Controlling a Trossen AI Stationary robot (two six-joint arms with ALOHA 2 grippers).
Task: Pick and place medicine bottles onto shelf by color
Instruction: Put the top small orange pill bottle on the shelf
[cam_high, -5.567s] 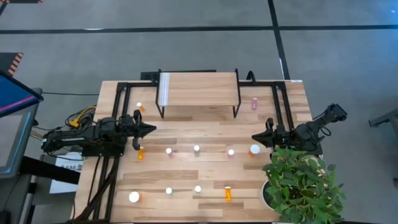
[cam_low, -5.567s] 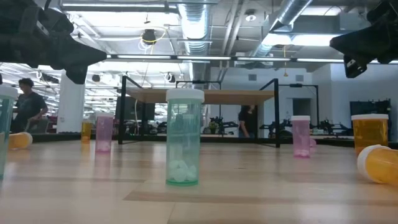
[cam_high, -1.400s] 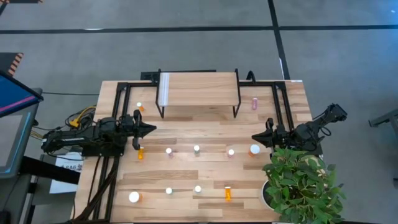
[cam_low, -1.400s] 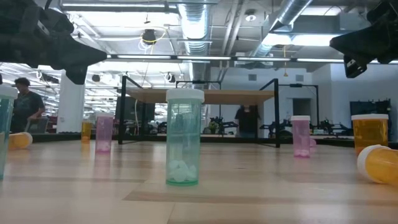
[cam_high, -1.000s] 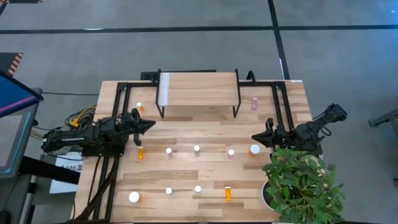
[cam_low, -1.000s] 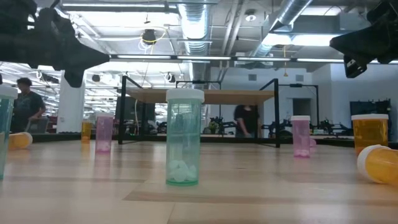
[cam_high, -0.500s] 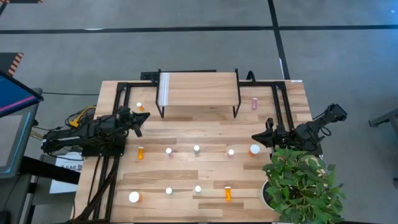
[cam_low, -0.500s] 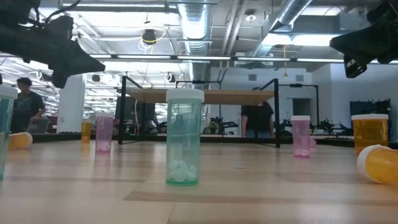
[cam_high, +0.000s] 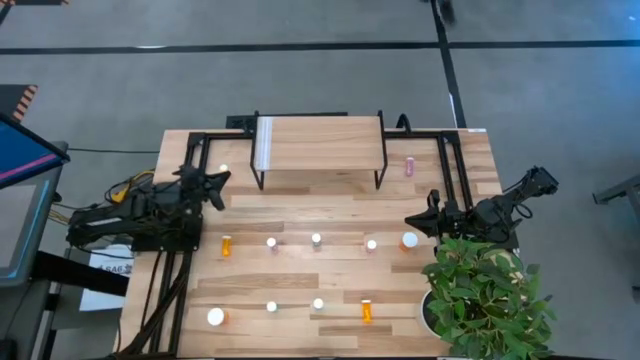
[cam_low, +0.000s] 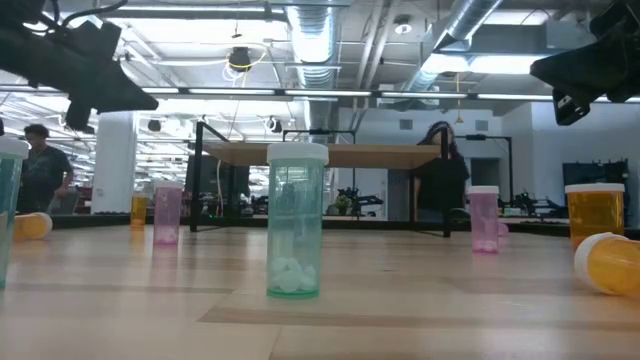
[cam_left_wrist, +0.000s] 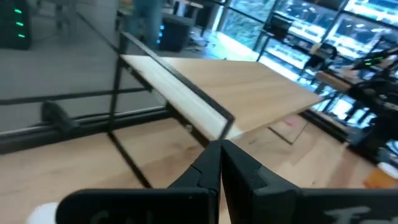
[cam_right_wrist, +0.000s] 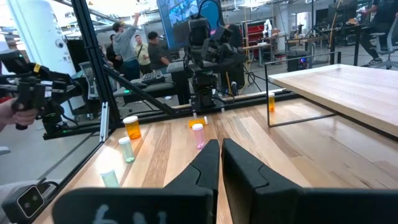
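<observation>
The shelf, light wood on black legs, stands at the table's far middle. Medicine bottles with white caps are scattered before it: an upright row, an orange one lying down, a nearer row, a pink one lying by the shelf's right leg. My left gripper is shut and holds nothing, raised over the table's left side and pointing at the shelf's left end. A small bottle stands under its tip. My right gripper waits shut at the right, near a wide white-capped bottle.
A black frame runs along the far and side edges. A potted plant fills the near right corner. In the low view a green bottle stands closest and an orange one lies at the right. People move in the room behind.
My left gripper has risen and swung toward the table's far edge, away from the lying orange bottle. It has tipped up from slanting down to nearly level, and it stays shut. No bottle has moved.
</observation>
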